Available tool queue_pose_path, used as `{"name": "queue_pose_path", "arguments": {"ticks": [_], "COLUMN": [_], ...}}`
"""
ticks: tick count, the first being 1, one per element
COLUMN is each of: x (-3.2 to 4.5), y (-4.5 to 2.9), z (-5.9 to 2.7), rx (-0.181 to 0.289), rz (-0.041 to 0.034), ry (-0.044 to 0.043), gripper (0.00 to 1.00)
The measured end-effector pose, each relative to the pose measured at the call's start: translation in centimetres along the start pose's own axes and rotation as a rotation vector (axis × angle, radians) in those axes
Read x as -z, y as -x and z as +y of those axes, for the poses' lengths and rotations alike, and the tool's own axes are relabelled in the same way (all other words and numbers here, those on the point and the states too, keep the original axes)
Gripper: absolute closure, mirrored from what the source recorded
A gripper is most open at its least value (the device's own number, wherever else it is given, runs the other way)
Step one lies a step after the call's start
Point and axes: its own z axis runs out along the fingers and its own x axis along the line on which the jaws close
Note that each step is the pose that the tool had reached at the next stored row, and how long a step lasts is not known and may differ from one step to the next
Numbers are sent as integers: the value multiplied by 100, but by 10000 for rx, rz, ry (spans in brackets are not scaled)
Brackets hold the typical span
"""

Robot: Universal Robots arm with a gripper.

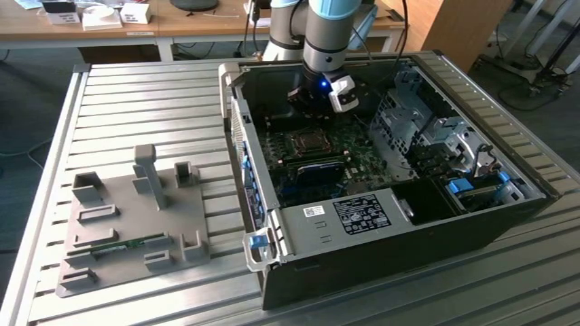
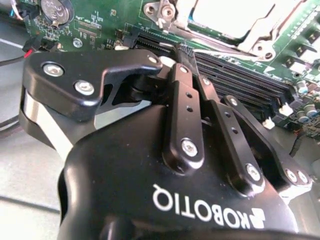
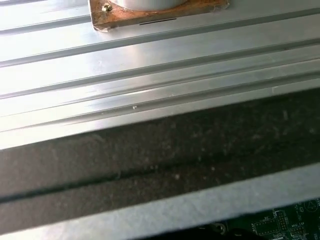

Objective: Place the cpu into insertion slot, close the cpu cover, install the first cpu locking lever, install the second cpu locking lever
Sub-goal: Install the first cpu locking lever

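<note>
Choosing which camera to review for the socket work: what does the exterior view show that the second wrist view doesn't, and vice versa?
The exterior view adds the whole open computer case, its grey drive cage, and a grey fixture plate on the slatted table. The second wrist view adds a coin cell battery and the long black memory slots up close. Both show the gripper, the green circuit board and the silvery-rimmed insertion slot.
</note>
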Motion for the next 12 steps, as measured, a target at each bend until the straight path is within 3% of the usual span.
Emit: {"name": "queue_pose_path", "arguments": {"ticks": [5, 12], "x": [0, -8], "y": [-5, -5], "z": [0, -7], "rx": [-27, -26], "rz": [21, 17], "ry": [115, 114], "gripper": [89, 89]}}
